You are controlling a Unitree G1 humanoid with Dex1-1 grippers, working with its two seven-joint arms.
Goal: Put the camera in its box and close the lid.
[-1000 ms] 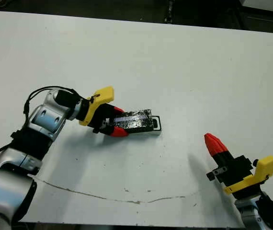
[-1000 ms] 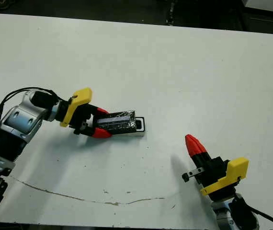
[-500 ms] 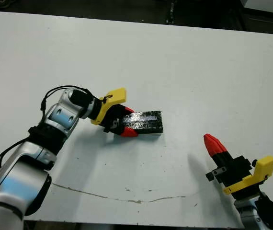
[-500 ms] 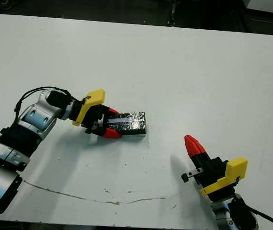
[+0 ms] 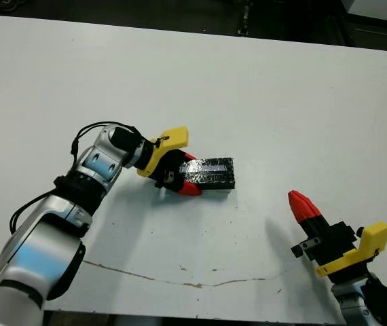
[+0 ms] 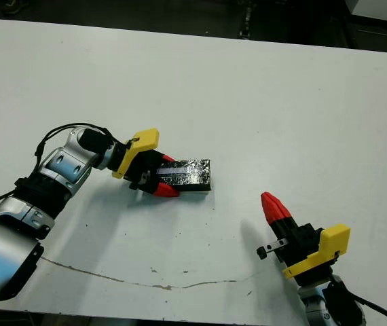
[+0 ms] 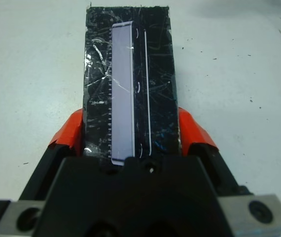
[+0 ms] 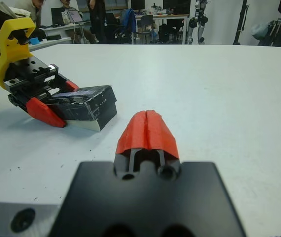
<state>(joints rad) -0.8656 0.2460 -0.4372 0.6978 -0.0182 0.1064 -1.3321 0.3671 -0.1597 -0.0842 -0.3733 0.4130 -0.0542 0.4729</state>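
Now lid over box, not yet fully down

Lid (image 5: pixel 210 172) is gripped at its end by L gripper (image 5: pixel 184 178), covering box (image 8: pixel 95 123); a sec ago box's end peeked out. Camera unseen, presumably inside. R gripper (image 8: pixel 147 129), fingers together, empty, well apart from lid.

- L arm reaches in from the near-left edge, elbow bent, forearm angled toward centre; left hand (image 5: pixel 183 178) low, fingers (image 7: pixel 69 133) spread, one on each side of the lid (image 5: pixel 210 172).
- R arm at near-right corner; right hand (image 5: pixel 303 204) free, fingertips pressed together, pointing up-left.
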